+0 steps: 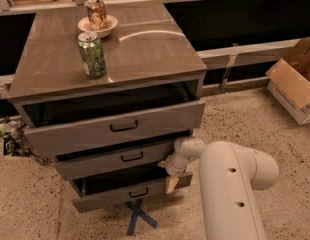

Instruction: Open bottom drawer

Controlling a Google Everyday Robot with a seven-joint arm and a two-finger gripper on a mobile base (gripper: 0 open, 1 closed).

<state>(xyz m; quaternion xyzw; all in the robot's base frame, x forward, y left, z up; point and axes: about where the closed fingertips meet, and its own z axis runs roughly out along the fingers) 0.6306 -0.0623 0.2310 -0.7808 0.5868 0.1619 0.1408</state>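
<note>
The bottom drawer (115, 195) is the lowest of three grey-brown drawers in the cabinet (110, 54). It stands pulled out, with its small black bar handle (138, 193) facing me and a dark gap above its front. The middle drawer (120, 159) and the top drawer (115, 129) are also pulled partly out. My gripper (171, 176) is at the right end of the bottom drawer's front, just under the middle drawer, at the end of my white arm (230, 184).
A green can (92, 54) and a bowl with a brown can (97, 20) stand on the cabinet top. A cardboard box (295, 81) lies at the right. A blue tape cross (139, 218) marks the floor in front. Clutter lies at the left (10, 136).
</note>
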